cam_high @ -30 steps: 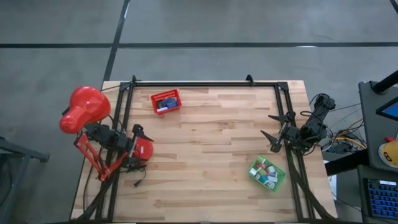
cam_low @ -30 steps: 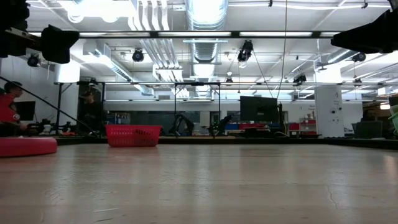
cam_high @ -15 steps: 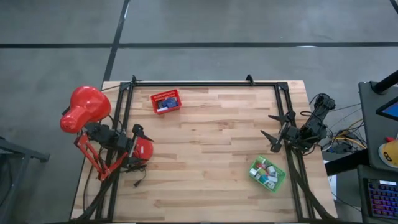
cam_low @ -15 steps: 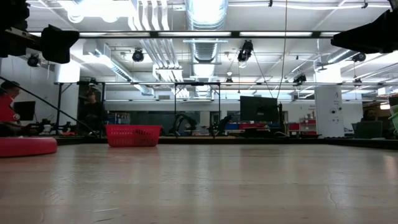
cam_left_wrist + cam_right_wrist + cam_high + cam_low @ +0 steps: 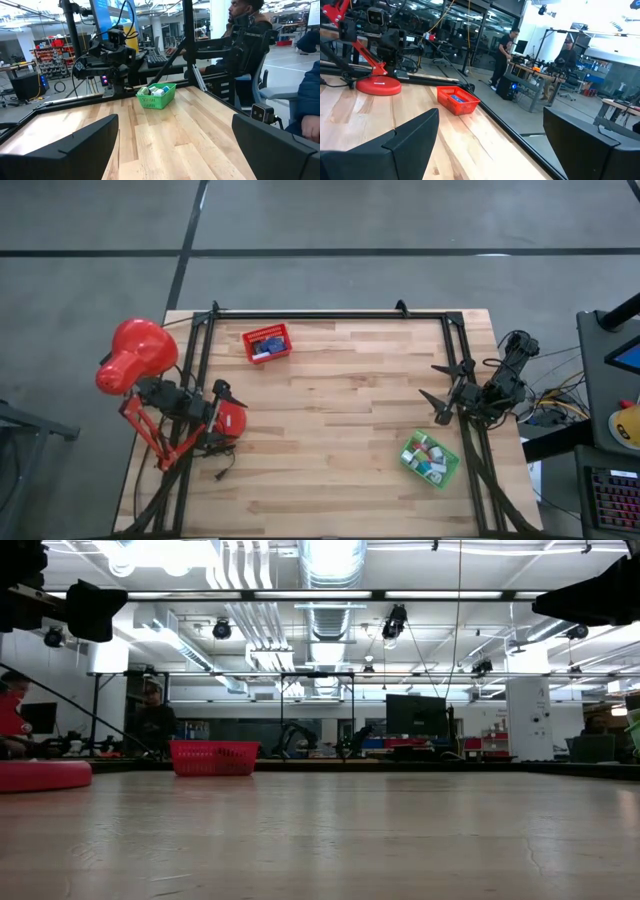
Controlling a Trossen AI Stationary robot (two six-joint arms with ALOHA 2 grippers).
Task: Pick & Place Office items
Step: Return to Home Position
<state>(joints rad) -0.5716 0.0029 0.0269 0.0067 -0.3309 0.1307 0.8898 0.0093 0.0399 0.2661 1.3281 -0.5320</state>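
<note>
From above, the wooden table [image 5: 330, 430] fills the middle of the frame. In its upper left part stands a red bin [image 5: 286, 350] holding blue pieces [image 5: 265, 346]. In the lower right part, a green bin [image 5: 447, 469] holds the office items [image 5: 428, 455], white, teal and pink, packed together. At the table's left edge the left end effector [image 5: 220, 416] has its fingers spread wide at the round base of the red desk lamp [image 5: 135, 352], whose head hangs past the table's left side. At the right edge the right end effector [image 5: 432, 381] is likewise spread wide, gripping nothing, well apart from the green bin lower in the frame.

At table height, the red bin sits left of centre at the table's far side and the lamp's base lies at the left edge. Dark arm parts fill both upper corners. A person [image 5: 152, 720] stands in the room behind.

In the left wrist view, the dark fingers [image 5: 75, 150] stand far apart with only table between them. Beyond is the green bin with its items, the right arm [image 5: 100, 55] behind it, and a seated person [image 5: 245, 20].

In the right wrist view, the fingers [image 5: 405, 145] are also far apart. Ahead stand the red bin with its blue pieces, then the lamp's base.
</note>
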